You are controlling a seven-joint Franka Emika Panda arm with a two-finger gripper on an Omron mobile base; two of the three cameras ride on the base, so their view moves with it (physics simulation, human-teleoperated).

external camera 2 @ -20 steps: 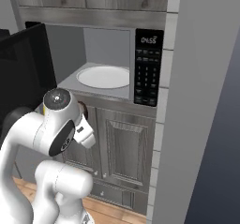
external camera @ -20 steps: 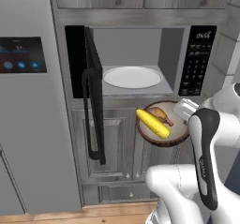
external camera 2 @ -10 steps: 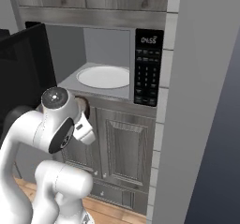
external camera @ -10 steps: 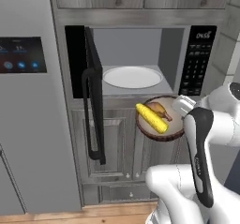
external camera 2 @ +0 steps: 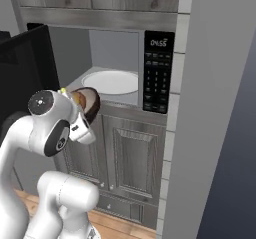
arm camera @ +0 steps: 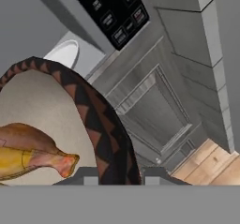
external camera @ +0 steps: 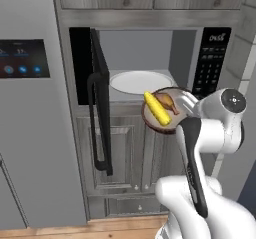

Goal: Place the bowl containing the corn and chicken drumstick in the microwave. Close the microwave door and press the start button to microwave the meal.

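Note:
My gripper (external camera: 186,104) is shut on the right rim of the dark-brown bowl (external camera: 165,120), held tilted just in front of the microwave's (external camera: 150,48) opening, at its lower edge. A yellow corn (external camera: 156,108) cob and a brown chicken drumstick (external camera: 168,101) lie in the bowl. In the hand view the bowl's patterned rim (arm camera: 96,117) runs between my gripper (arm camera: 121,175) fingers, with the chicken drumstick (arm camera: 35,145) and a bit of corn (arm camera: 8,164) inside. The microwave door (external camera: 100,100) stands swung open to the left. From the right, the bowl (external camera 2: 90,103) peeks out behind my arm.
A white turntable (external camera: 140,81) lies inside the grey cavity. The black button panel (external camera: 212,58) is right of the opening, close to my wrist. A grey fridge with a screen (external camera: 24,58) stands at left. Cabinet doors (external camera: 130,153) sit below, above a wooden floor.
The bowl has risen with my gripper, from in front of the cabinet below up to the microwave's lower edge, and shifted slightly left.

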